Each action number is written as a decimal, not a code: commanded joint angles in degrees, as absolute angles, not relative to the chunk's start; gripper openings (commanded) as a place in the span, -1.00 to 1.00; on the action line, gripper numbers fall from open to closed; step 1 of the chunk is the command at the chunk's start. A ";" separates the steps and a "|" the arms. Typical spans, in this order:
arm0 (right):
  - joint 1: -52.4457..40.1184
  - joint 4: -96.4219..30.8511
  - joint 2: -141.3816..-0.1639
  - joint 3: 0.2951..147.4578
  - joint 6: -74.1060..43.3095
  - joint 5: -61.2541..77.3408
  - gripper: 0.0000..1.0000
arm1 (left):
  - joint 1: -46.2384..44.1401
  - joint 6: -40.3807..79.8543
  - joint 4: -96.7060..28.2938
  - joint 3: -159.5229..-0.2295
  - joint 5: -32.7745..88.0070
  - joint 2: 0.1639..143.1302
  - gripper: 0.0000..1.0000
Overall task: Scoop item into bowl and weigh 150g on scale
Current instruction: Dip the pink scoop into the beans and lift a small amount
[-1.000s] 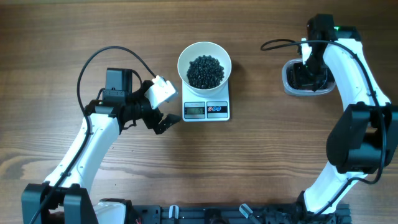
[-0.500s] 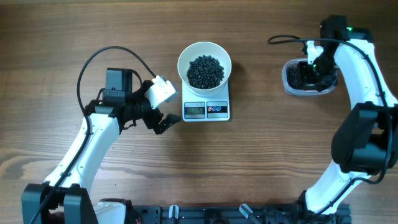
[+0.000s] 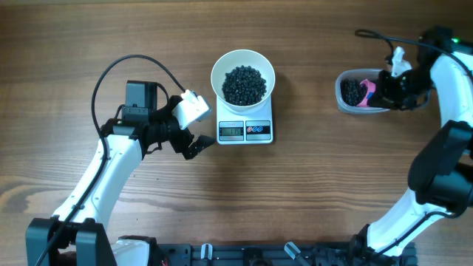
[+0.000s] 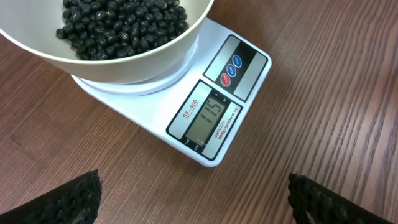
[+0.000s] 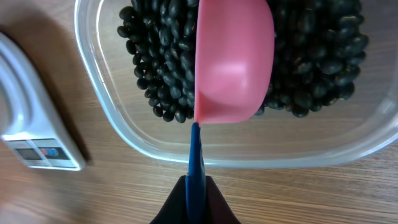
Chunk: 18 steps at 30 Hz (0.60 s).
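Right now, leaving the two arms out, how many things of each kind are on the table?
Bowl: 1
Scale: 1
Clear container: 1
Pink scoop: 1
Bean heaps: 2
Total: 6

Both arms are white shells with black joints. The left arm [image 3: 103, 174] carries a boxy black block and a looping black cable [image 3: 118, 65], the right arm [image 3: 443, 81] a small green light [image 3: 451, 41]. The fingertips [image 4: 59, 199] of the left gripper [image 3: 198, 127] are black and coarsely textured.
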<state>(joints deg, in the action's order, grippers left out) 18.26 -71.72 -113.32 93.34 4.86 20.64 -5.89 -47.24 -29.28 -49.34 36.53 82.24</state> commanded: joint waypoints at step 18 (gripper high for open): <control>27.29 -75.81 -114.10 92.99 18.22 43.66 -0.91 | -6.00 -47.11 -29.12 -48.71 37.82 82.74 1.00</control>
<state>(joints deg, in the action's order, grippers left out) 27.16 -75.68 -113.34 93.34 16.01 38.74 -5.89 -47.27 -29.28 -49.34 36.53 82.26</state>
